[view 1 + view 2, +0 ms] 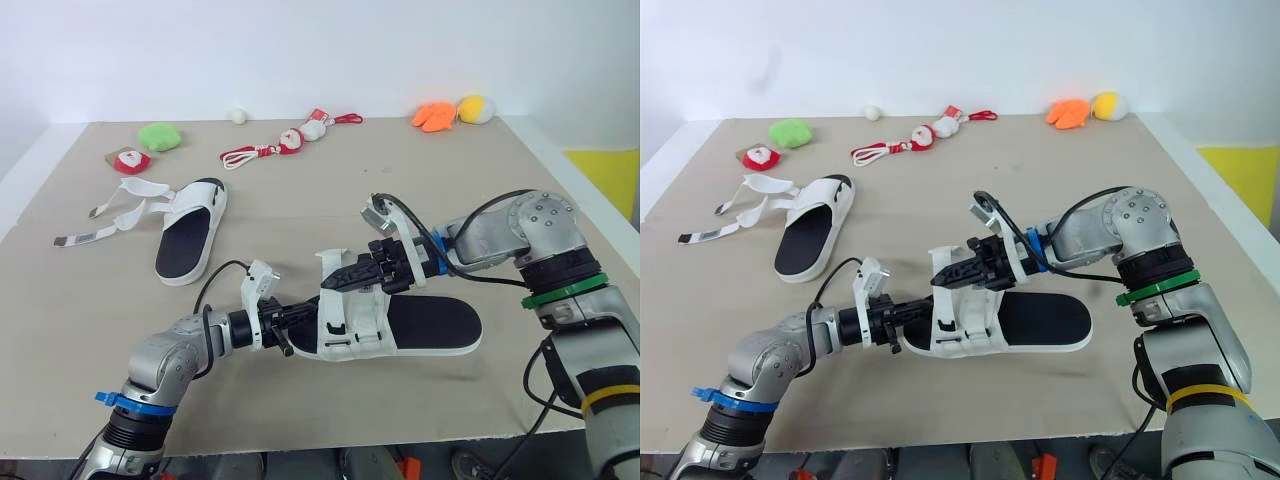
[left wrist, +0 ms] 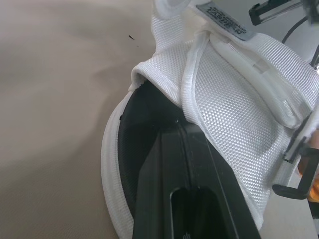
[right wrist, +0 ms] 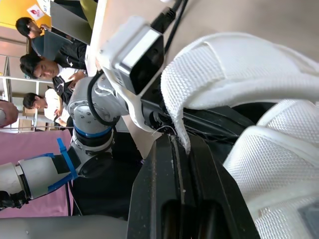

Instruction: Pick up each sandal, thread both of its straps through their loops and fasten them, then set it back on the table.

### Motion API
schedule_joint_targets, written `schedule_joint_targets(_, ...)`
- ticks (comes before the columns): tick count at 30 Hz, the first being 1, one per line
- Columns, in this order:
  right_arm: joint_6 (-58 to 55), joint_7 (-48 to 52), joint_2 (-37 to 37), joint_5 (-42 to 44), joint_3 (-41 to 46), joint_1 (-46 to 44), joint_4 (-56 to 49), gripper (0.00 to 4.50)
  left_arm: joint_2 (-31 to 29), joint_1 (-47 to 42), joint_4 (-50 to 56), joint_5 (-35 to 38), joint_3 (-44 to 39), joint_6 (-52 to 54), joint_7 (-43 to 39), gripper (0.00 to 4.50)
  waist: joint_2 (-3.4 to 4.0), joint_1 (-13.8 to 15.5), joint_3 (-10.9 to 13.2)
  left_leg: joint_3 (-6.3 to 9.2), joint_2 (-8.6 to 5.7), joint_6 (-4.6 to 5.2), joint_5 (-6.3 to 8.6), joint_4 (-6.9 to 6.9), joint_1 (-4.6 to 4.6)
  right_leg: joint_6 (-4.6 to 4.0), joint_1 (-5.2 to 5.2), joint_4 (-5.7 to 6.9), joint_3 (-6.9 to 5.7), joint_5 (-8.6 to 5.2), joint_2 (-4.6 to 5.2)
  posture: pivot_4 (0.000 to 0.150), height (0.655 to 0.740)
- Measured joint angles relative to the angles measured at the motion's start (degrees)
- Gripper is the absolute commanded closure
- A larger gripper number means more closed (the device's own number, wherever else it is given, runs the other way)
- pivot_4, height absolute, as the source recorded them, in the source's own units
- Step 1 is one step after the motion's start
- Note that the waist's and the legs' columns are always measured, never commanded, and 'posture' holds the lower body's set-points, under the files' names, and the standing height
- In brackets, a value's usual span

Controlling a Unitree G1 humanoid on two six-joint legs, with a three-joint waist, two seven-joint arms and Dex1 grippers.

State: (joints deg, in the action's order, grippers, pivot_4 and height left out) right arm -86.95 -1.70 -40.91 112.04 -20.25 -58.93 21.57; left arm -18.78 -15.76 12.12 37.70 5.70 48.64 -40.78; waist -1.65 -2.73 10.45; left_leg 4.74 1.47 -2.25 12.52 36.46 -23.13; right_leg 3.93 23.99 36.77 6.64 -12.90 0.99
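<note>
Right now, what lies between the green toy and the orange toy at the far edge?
In the left eye view, a white ball and two red-and-white toys on cords lie there.

Both arms are silver-grey with black joints and looping black cables, ending in the black left gripper (image 1: 300,318) and right gripper (image 1: 335,283). Below the right elbow housing (image 1: 545,228), studded with screws, sit a green band (image 1: 563,296), then a yellow band (image 1: 610,398); a blue tie (image 1: 135,405) rings the left arm (image 1: 160,365).

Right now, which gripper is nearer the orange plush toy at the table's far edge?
Right. The right gripper pinches the near sandal's strap mid-table, on the orange plush toy's side; the left gripper sits at that sandal's toe end, farther back toward the robot.
</note>
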Motion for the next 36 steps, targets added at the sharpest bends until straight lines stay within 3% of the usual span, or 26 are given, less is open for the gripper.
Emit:
schedule_joint_targets(16,1.5,-2.1,-0.3,0.0,0.0,2.4,-6.8,4.45,0.0,0.0,0.1,0.0,0.0,0.0,0.0,4.50,0.02,0.0,0.0,0.01,0.00,0.00,0.00,0.00,-0.01,0.05,0.02,0.00,0.00,0.02,0.00,0.150,0.7400)
schedule_joint_targets(36,0.7,0.3,-0.2,0.0,0.0,2.4,-5.5,4.45,0.0,0.1,0.2,0.0,0.0,0.0,0.1,4.50,0.02,0.0,0.0,0.01,0.00,0.00,0.00,0.00,-0.02,0.05,0.02,0.00,0.00,0.02,0.00,0.150,0.7400)
